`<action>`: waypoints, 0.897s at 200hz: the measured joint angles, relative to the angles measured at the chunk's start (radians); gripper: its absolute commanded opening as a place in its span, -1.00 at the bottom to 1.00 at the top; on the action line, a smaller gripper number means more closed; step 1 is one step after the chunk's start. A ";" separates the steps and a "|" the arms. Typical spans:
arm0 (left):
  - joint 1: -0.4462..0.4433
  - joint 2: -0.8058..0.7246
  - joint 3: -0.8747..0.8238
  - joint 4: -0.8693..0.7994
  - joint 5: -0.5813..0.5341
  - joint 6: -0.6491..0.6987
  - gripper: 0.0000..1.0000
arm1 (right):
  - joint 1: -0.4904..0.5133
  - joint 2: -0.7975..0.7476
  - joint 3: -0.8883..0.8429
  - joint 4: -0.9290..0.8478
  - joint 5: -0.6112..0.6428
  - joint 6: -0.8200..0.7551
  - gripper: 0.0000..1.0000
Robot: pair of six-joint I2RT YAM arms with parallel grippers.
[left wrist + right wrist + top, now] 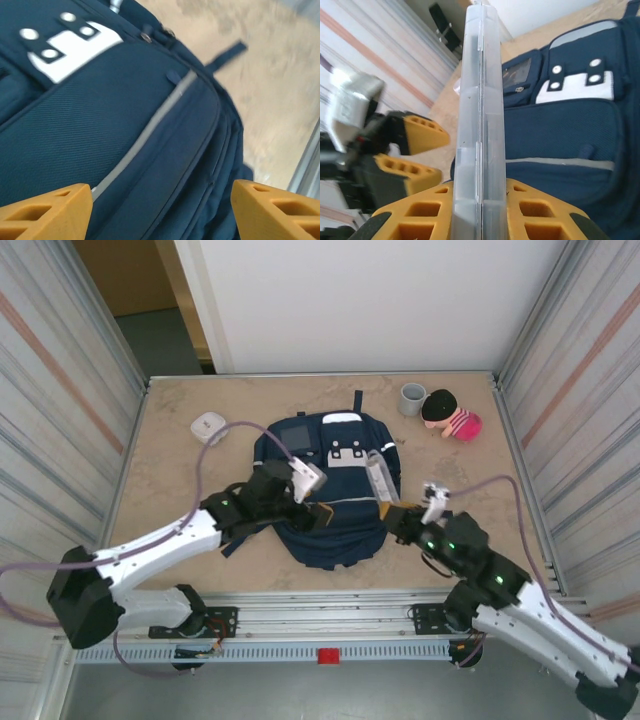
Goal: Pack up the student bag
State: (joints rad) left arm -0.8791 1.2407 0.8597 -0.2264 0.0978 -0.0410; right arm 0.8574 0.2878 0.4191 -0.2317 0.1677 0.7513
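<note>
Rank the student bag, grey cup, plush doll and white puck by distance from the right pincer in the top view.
1. Student bag, immediately left of the right pincer, which holds the clear case.
2. Plush doll and grey cup, back right: too close to call.
3. White puck, far back left.

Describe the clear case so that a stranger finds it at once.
Find the navy student bag mid-table. At its right edge the right gripper holds a thin clear plastic case. Unlike the grey cup and plush doll nearby, it is transparent and flat.
</note>
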 measured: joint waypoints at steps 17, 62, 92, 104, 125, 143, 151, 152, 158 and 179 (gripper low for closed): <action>-0.037 0.089 0.014 -0.002 -0.019 0.142 0.54 | -0.002 -0.199 -0.015 -0.124 0.031 0.028 -0.86; -0.046 0.248 0.070 0.003 -0.139 0.315 0.56 | -0.002 -0.024 0.056 -0.275 0.041 0.048 -0.80; -0.046 0.277 0.093 0.043 -0.235 0.345 0.22 | -0.006 0.151 0.064 -0.276 0.031 0.040 -0.77; -0.046 0.282 0.106 0.046 -0.256 0.344 0.06 | -0.012 0.172 0.064 -0.276 0.018 0.035 -0.76; -0.039 0.283 0.122 0.064 -0.272 0.342 -0.26 | -0.035 0.163 0.066 -0.274 -0.009 0.033 -0.75; -0.021 0.283 0.129 0.078 -0.268 0.320 -0.69 | -0.066 0.140 0.071 -0.272 -0.042 0.034 -0.73; -0.010 0.283 0.131 0.085 -0.264 0.312 -0.85 | -0.080 0.133 0.072 -0.269 -0.067 0.034 -0.73; -0.010 0.283 0.132 0.085 -0.264 0.314 -0.86 | -0.082 0.132 0.072 -0.269 -0.069 0.034 -0.73; -0.004 0.283 0.134 0.088 -0.263 0.302 -0.93 | -0.091 0.130 0.073 -0.263 -0.091 0.034 -0.73; 0.012 0.283 0.156 0.077 -0.255 0.253 -1.00 | -0.114 0.149 0.077 -0.240 -0.202 0.030 -0.73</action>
State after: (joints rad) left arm -0.8673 1.5242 1.0157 -0.1497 -0.1570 0.2123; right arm 0.7433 0.4366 0.4961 -0.4713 -0.0345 0.7811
